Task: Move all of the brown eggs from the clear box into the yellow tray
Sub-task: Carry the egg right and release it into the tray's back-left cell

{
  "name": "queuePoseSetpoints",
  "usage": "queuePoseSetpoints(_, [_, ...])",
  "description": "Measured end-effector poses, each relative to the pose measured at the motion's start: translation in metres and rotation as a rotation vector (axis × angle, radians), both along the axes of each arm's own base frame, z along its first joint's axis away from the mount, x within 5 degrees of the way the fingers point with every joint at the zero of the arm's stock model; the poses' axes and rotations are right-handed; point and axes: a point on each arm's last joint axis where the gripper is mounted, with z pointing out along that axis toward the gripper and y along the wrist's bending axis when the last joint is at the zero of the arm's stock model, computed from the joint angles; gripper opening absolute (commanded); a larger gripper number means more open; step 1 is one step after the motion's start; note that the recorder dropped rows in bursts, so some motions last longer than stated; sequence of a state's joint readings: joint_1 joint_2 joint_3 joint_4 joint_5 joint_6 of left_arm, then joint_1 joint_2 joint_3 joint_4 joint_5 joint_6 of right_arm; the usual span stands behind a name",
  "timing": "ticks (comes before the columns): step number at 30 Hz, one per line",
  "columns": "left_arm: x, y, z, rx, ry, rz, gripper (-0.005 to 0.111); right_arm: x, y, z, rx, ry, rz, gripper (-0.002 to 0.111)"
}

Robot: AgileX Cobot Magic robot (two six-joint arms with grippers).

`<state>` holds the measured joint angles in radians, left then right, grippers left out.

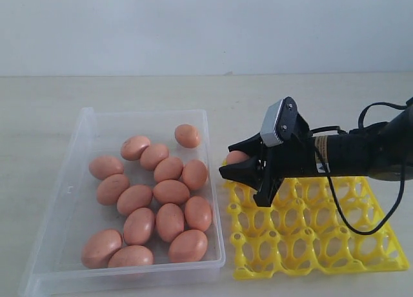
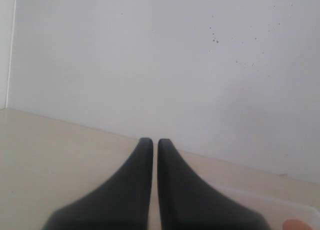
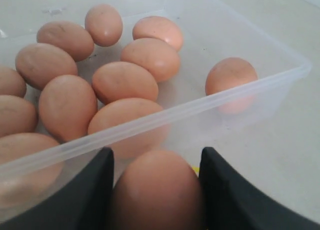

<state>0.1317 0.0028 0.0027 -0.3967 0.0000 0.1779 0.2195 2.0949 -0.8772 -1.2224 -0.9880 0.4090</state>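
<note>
- Yellow tray (image 1: 303,268): an open lattice of round cups with raised posts. It lies flat at the near right of the table, just beside the right wall of the clear box.
- Clear box (image 1: 84,135): a shallow transparent container at the near left, longer than the tray. Its low wall also crosses the right wrist view (image 3: 200,107).
- Brown eggs (image 1: 171,192): fifteen lie on the box floor. Most are packed touching one another from the near end to the middle. One egg (image 1: 187,135) rests apart towards the far right corner.
- Right gripper (image 1: 229,161): it reaches in from the right, roughly level, over the tray's far left corner and close to the box wall. Its black fingers (image 3: 220,190) stand spread and pinch one held egg (image 1: 235,157) by its sides. The right wrist view shows that egg (image 3: 157,190) filling the gap between them. Whether it touches the tray cannot be told.
- Black cable (image 1: 352,229): it loops down from the right arm over the tray.
- Left gripper (image 2: 155,145): seen only in its own wrist view. Its two dark fingers are pressed almost together, with only a thin slit between them and nothing held.
- Table (image 1: 310,110): pale, running back to a plain white wall (image 1: 193,26).
</note>
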Motion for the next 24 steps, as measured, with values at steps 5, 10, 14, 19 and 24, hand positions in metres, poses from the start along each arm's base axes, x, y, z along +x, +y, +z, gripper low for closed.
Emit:
queuePoseSetpoints(5, [0.0, 0.0, 0.0, 0.0, 0.0, 0.0, 0.004, -0.0009, -0.0008, -0.0025, -0.024, 0.022, 0.002, 0.003])
queuePoseSetpoints(10, [0.0, 0.0, 0.0, 0.0, 0.0, 0.0, 0.004, -0.0009, -0.0008, -0.0025, -0.018, 0.04, -0.006, 0.046])
queuePoseSetpoints(14, [0.0, 0.0, 0.0, 0.0, 0.0, 0.0, 0.004, -0.0003, -0.0011, -0.0027, -0.014, 0.058, -0.022, 0.066])
queuePoseSetpoints(19, [0.0, 0.0, 0.0, 0.0, 0.0, 0.0, 0.004, 0.004, -0.0033, -0.0037, -0.015, 0.084, -0.091, 0.066])
queuePoseSetpoints(24, [0.0, 0.0, 0.0, 0.0, 0.0, 0.0, 0.004, 0.0056, -0.0036, 0.0013, -0.004, 0.077, -0.109, 0.066])
